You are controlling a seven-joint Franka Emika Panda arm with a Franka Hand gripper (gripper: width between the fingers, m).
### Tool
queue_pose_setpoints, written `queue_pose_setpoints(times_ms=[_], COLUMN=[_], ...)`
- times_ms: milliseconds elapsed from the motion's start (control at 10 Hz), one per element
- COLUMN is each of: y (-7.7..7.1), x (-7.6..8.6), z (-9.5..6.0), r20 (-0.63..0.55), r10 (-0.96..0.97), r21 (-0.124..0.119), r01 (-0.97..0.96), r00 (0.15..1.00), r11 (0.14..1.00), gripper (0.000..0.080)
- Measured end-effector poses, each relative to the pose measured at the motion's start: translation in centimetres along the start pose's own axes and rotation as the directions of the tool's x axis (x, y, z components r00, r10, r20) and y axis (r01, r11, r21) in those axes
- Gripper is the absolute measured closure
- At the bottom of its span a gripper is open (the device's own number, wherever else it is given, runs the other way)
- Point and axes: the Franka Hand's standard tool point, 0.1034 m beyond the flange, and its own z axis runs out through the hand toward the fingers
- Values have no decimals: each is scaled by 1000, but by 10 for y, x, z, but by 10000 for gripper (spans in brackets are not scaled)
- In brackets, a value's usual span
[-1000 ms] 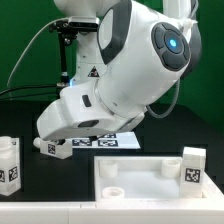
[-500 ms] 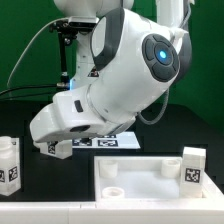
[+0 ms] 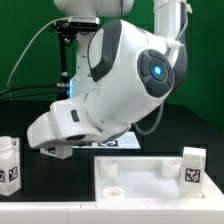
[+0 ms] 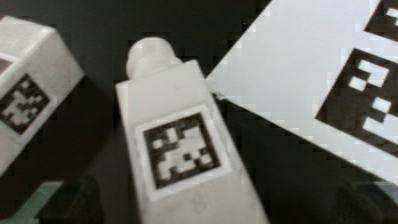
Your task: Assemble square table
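Note:
The square table's white slab (image 3: 140, 182) lies at the front, with round sockets in its corners. A tagged white leg (image 4: 178, 140) lies on the black table between the fingers of my gripper (image 4: 205, 208). The jaws stand open on either side of it, and I see no contact. In the exterior view the gripper (image 3: 57, 150) is low over that leg, at the left, and mostly hides it. A second leg (image 3: 9, 165) stands at the far left and also shows in the wrist view (image 4: 32, 85). A third leg (image 3: 193, 168) stands on the slab's right.
The marker board (image 3: 118, 143) lies flat behind the slab, just to the exterior view's right of the gripper; it also shows in the wrist view (image 4: 329, 90). The big white arm body (image 3: 130, 80) fills the middle. Cables hang at the back left.
The arm has swung toward the exterior view's left and come down, bringing the gripper lower over the lying leg. The slab and the other legs have not moved.

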Motion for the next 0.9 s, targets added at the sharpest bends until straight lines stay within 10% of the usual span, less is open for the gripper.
queue_pose_setpoints(times_ms=[200, 400, 700, 900], y=[-1, 0, 0, -3], x=[1, 1, 1, -4], z=[3, 4, 2, -48], r20=[-5, -4, -3, 28], r10=[0, 1, 2, 68], r21=[0, 1, 2, 80], r01=[0, -1, -2, -70], r00=[1000, 1000, 1000, 997], r11=[1000, 1000, 1000, 994], gripper=[151, 409, 511, 511])
